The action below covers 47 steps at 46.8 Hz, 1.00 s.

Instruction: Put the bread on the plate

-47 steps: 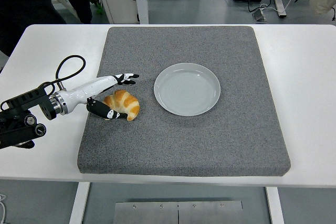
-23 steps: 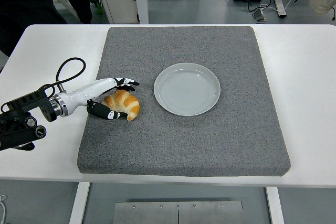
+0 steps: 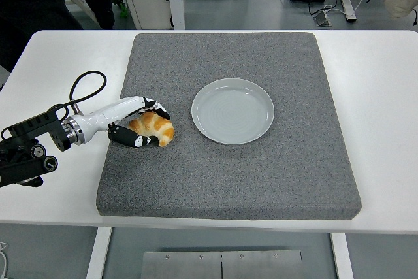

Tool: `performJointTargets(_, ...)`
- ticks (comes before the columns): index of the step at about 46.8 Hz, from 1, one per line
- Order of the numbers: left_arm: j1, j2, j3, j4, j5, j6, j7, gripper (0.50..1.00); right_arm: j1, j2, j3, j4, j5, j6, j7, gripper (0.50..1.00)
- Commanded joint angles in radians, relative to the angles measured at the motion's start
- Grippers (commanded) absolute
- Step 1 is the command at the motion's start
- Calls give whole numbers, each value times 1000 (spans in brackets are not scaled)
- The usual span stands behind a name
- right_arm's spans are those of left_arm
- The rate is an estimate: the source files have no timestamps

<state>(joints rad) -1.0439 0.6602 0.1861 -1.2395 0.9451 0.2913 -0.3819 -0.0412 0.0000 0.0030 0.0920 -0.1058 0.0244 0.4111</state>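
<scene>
The left robot hand [image 3: 140, 124] curls its fingers around the croissant [image 3: 153, 127] on the grey mat [image 3: 228, 181], left of the empty plate [image 3: 232, 110]; light, soft and flaky, it probably wants gentle pressure across its thick middle.

Camera inventory, as I have it on my screen: one view only, the head view. Position: high on my robot's side, facing forward and down over the white table [image 3: 382, 96]. Near table edge runs low across the picture, with the table's underframe below it; far edge sits near the top, floor and cables beyond. Range: middling, the whole grey mat [image 3: 261, 174] fits in. No second view to overlap with.
</scene>
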Motion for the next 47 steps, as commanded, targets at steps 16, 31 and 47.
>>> performJointTargets(16,-16,10,-2,0,1,-6,0,500,1,0,0,0,0,0,0,1000)
performJointTargets(31,-107,44,-1,11,-8,-27,-3,500,1,0,2,0,0,0,0,1000)
performJointTargets(47,-246,122,-10,17,-9,-98,0,500,0,0,2,2,0,0,0,1000)
